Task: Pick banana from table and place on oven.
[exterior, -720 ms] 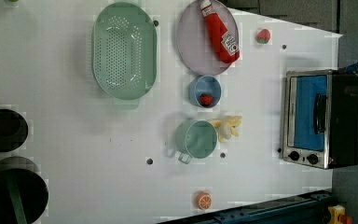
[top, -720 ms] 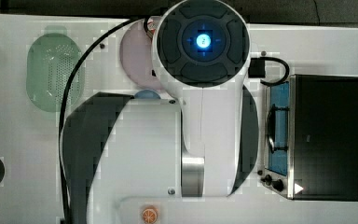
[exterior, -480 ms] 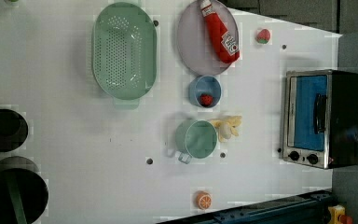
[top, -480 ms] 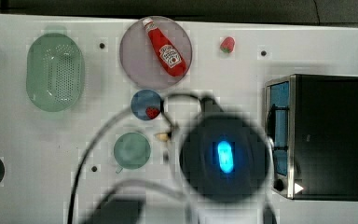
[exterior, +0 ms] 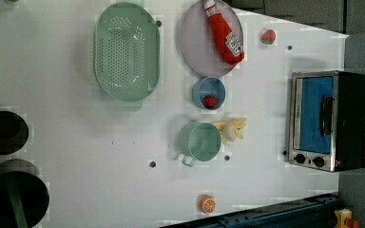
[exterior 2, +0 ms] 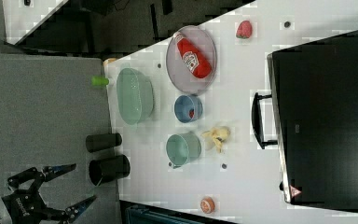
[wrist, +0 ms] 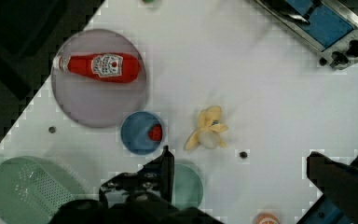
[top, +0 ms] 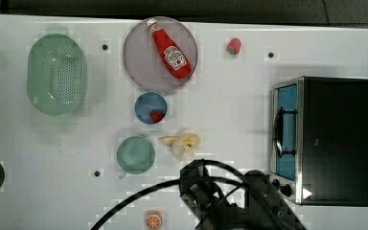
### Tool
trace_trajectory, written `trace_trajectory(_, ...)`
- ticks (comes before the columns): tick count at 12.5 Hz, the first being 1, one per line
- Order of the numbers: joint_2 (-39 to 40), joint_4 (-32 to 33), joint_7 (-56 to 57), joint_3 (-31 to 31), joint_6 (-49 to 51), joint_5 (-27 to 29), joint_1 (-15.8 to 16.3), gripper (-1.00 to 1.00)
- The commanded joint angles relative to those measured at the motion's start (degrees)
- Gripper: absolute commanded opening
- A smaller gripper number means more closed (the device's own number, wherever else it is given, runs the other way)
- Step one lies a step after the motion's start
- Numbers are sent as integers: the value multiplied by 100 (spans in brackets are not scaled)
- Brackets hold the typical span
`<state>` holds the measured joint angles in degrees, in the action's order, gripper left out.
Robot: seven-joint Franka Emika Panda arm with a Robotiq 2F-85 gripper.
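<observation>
One pale yellow peeled toy banana (top: 181, 143) lies on the white tabletop (top: 230, 96) beside one green mug (top: 135, 155); one black-topped toaster oven (top: 333, 139) stands apart; jaws open, empty.

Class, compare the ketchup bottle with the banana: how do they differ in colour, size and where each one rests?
The ketchup bottle is red with a white label; the banana is pale yellow. The ketchup bottle is much larger than the banana. The ketchup bottle lies on a round grey plate; the banana lies directly on the white table. Both lie flat.
</observation>
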<state>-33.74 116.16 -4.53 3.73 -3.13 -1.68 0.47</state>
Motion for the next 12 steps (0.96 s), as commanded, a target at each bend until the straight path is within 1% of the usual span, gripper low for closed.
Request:
trace_trajectory(1,877,467,-268,-107,5,20,-38,100)
trace_trajectory(3,1213,639,-268,-123,-399,20,-32,100)
trace_trajectory(6,1742,995,-266,-171,-1284,20,-29,100)
trace_trajectory(12,2819,2094,-265,-346,-3523,20,-6,100)
